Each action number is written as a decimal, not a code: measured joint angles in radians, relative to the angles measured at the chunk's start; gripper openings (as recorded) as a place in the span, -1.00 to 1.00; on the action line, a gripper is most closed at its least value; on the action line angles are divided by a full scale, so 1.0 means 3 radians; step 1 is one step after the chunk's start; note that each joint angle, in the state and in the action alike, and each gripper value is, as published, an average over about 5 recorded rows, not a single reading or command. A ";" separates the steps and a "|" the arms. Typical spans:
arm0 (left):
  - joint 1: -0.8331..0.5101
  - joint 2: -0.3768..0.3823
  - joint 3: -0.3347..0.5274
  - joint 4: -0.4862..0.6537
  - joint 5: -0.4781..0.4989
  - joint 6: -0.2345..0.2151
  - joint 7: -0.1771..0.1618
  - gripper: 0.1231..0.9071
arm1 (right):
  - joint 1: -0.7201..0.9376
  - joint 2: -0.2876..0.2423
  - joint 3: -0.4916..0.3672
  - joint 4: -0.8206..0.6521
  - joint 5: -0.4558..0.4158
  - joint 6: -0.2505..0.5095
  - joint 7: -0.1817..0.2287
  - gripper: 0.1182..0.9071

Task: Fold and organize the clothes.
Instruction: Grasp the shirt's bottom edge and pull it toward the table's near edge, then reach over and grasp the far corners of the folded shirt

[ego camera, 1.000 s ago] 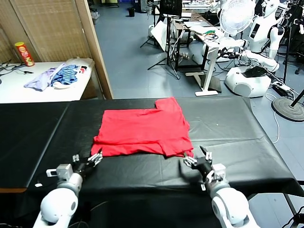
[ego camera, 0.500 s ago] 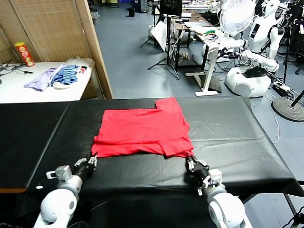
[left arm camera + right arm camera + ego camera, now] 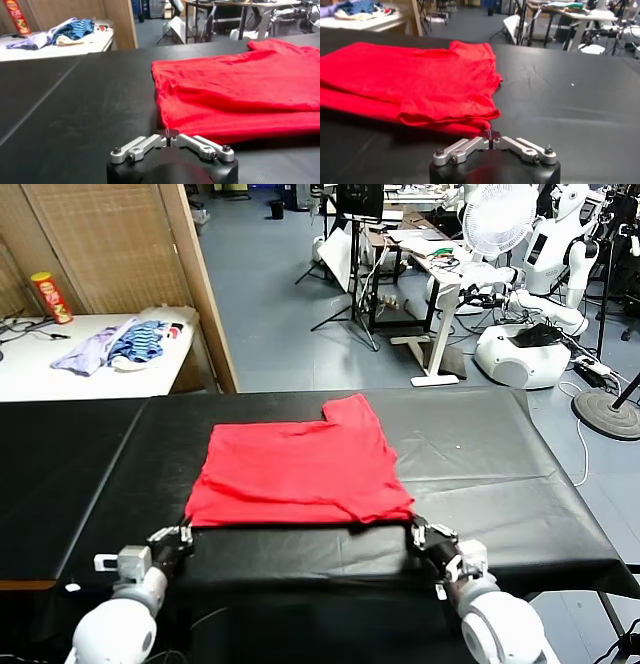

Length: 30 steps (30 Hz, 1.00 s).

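Note:
The clothes, one red T-shirt (image 3: 300, 469), lies folded flat on the black table (image 3: 480, 454), with one sleeve sticking out at its far right. My left gripper (image 3: 184, 533) is shut on the shirt's near left corner (image 3: 165, 125). My right gripper (image 3: 416, 530) is shut on the near right corner (image 3: 480, 126). In the left wrist view the left gripper (image 3: 168, 135) has its jaws pressed together with red cloth pinched at the tips. The right gripper (image 3: 490, 136) looks the same in the right wrist view. The near hem is raised slightly off the table.
A white side table (image 3: 60, 374) at the far left holds a pile of purple and blue-striped garments (image 3: 120, 344) and a red can (image 3: 50, 296). A wooden partition (image 3: 200, 284) stands behind the black table. Tripods, a fan (image 3: 497, 219) and white robots fill the floor beyond.
Both grippers went from open to shut on the shirt's near corners. They drew back toward me, and the near hem came with them and rose a little.

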 joint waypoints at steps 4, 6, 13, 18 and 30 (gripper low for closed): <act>0.0223 -0.0009 -0.0049 -0.0169 0.0000 0.0016 0.0019 -0.95 | -0.0148 0.0000 0.0034 0.0148 0.0050 -0.0087 0.0050 -0.78; 0.0333 -0.0013 -0.0077 -0.0240 0.0006 0.0018 0.0037 -0.78 | -0.0223 -0.0008 0.0063 0.0248 0.0106 -0.0138 0.0081 -0.54; 0.0668 -0.0068 -0.0189 -0.0523 0.0027 0.0110 0.0012 0.18 | -0.0307 -0.0115 0.0307 0.0595 0.0541 -0.0315 0.0151 0.42; 0.0725 -0.0052 -0.0297 -0.0753 -0.0126 0.0242 0.0005 0.67 | 0.0107 -0.0214 0.0410 0.0500 0.0729 -0.0256 0.0221 0.71; -0.0863 0.0287 -0.0010 -0.0007 -0.0954 0.0428 -0.0377 0.72 | 0.2124 -0.0174 -0.0425 -0.1147 0.0936 0.0121 0.0300 0.72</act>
